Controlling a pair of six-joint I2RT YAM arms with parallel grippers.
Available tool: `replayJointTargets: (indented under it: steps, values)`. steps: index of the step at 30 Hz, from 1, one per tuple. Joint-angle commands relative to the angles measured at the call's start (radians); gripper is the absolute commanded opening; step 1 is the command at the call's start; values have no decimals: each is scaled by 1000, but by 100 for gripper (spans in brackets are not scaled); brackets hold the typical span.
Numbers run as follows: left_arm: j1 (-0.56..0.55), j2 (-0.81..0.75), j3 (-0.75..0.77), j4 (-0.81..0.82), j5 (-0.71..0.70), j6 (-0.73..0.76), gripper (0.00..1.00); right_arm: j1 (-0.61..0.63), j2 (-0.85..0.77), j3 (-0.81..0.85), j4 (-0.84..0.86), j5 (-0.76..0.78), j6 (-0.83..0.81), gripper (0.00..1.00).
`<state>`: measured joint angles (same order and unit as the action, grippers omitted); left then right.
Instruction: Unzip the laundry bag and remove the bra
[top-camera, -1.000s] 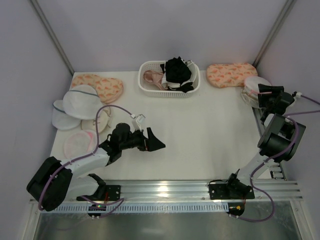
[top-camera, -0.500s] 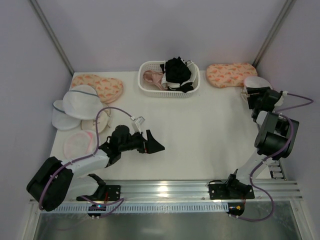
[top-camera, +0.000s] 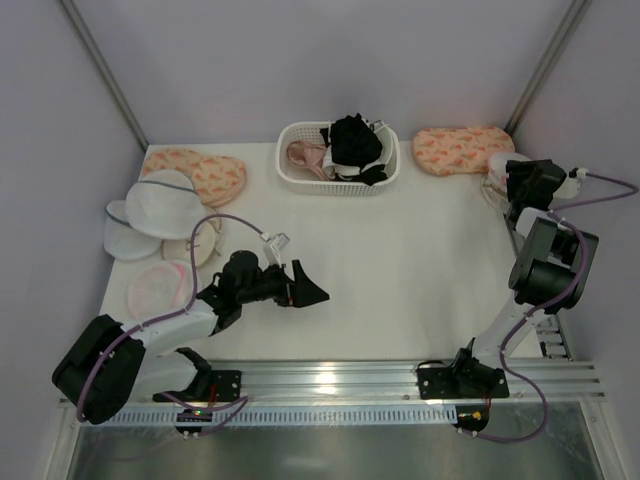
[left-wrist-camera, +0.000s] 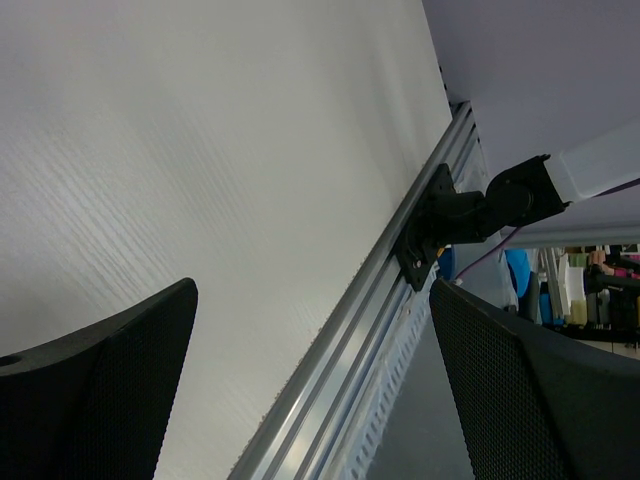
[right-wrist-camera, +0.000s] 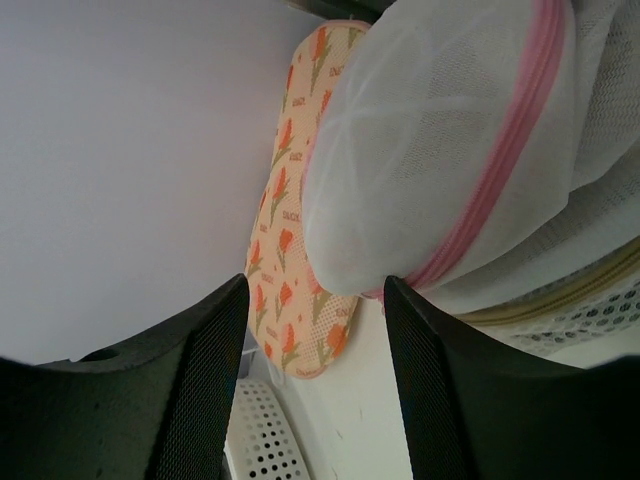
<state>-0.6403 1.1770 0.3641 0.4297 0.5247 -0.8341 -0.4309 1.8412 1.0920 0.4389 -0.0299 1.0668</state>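
Note:
The laundry bag (right-wrist-camera: 440, 150), a domed white mesh pouch with a pink zip rim, fills the right wrist view. It rests on another mesh bag (right-wrist-camera: 590, 300). In the top view only its edge (top-camera: 494, 168) shows at the far right, behind my right gripper (top-camera: 512, 180). That gripper (right-wrist-camera: 315, 370) is open, its jaws just short of the bag and touching nothing. My left gripper (top-camera: 312, 287) is open and empty over bare table (left-wrist-camera: 200, 150) near the front rail. A pale pink bra (top-camera: 304, 154) lies in the white basket (top-camera: 340, 182) beside a black garment (top-camera: 355, 140).
An orange-flowered pouch (top-camera: 462, 150) lies left of the laundry bag, and shows in the right wrist view (right-wrist-camera: 300, 230). At the left are a second flowered pouch (top-camera: 200, 172), a large white mesh bag (top-camera: 160, 202), a cream case (top-camera: 196, 240) and a pink-rimmed round pouch (top-camera: 160, 285).
My right gripper has swung back and left onto the laundry bag's spot and now covers most of it in the top view. The left arm has barely moved.

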Motion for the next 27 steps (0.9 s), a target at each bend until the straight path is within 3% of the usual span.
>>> replayJointTargets:
  steps: [1,13,19,27]
  values:
    - [-2,-13,-1,12,1,10,99,9,41,92,-86,85,-24,60]
    - [-2,7,1,6,3,26,100,32,41,160,-294,173,-60,60]
    - [-2,0,-4,11,-2,26,99,116,-54,195,-425,412,-186,59]
    - [-4,-8,-17,14,-5,21,99,118,19,339,-580,473,-168,59]
